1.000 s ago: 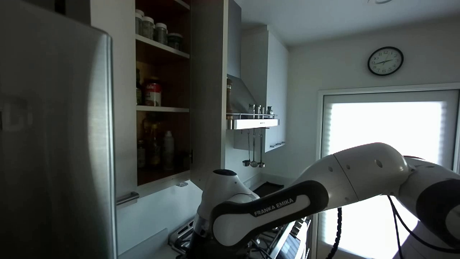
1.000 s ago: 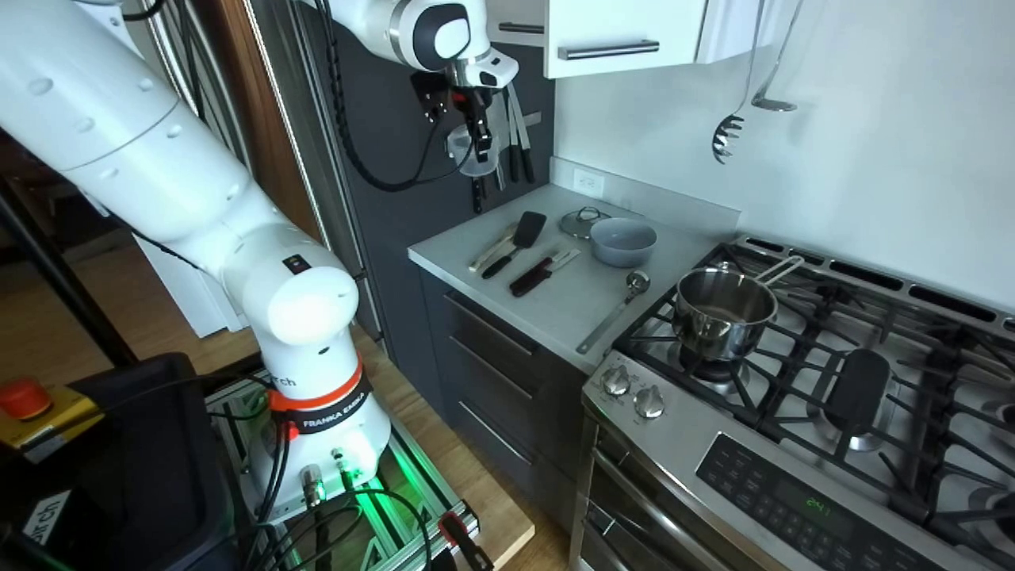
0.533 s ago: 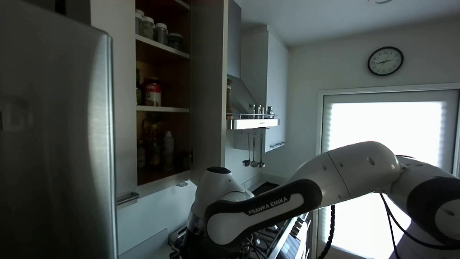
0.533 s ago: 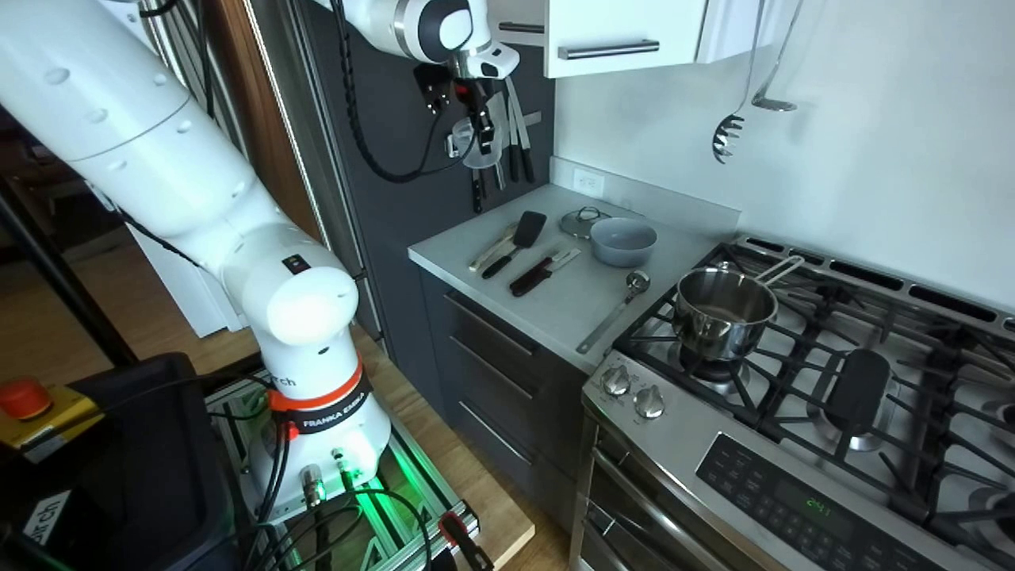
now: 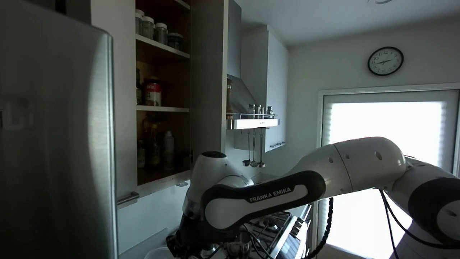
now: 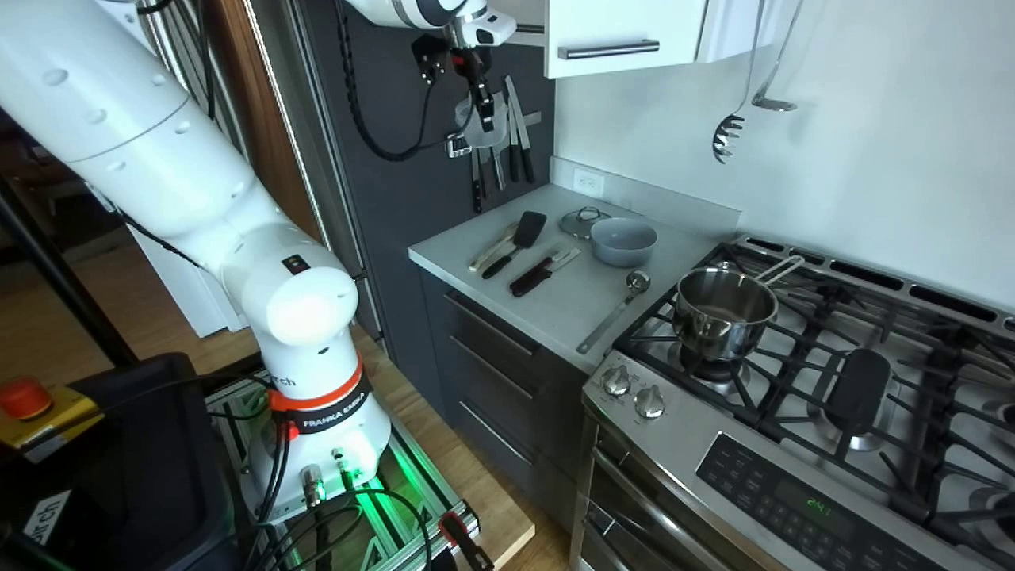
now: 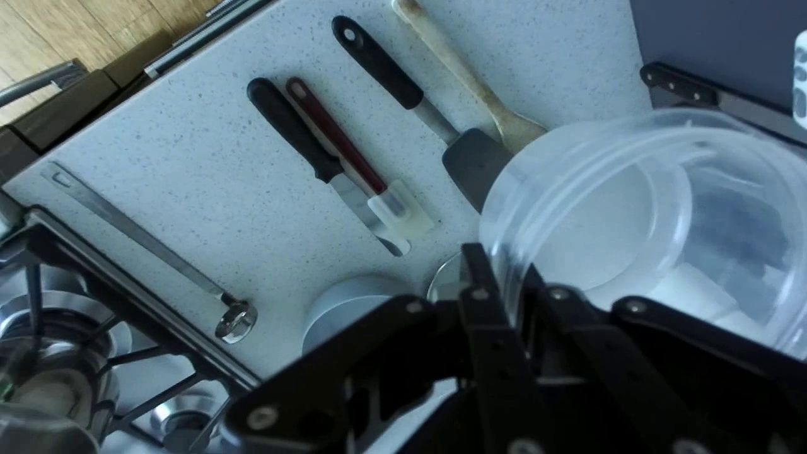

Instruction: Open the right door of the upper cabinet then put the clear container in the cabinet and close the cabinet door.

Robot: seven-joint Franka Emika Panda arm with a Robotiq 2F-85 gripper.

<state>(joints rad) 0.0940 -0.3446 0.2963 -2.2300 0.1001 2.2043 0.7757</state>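
My gripper [image 7: 507,271] is shut on the near wall of the clear container [image 7: 596,221], one finger inside and one outside. In an exterior view, the gripper [image 6: 487,123] hangs in front of the dark side wall with the clear container [image 6: 484,131]; elsewhere only part of the container's rim [image 5: 158,253] shows at the bottom edge. The upper cabinet [image 5: 163,108] has its right door [image 5: 206,90] swung wide open; jars and bottles stand on its shelves. That door's outer face and bar handle [image 6: 609,50] also show. The gripper is below the cabinet's level.
The steel fridge [image 5: 57,144] stands beside the closed left door [image 5: 124,108]. Below lie the counter [image 6: 547,317], utensils, a grey bowl [image 6: 624,242] and a glass lid [image 6: 584,220]. A pot [image 6: 723,313] sits on the stove. Knives [image 6: 519,143] hang on the dark wall.
The gripper has risen with the container still held. In an exterior view the wrist has shifted left and up, and the container's rim has come into sight. The cabinet door has not moved.
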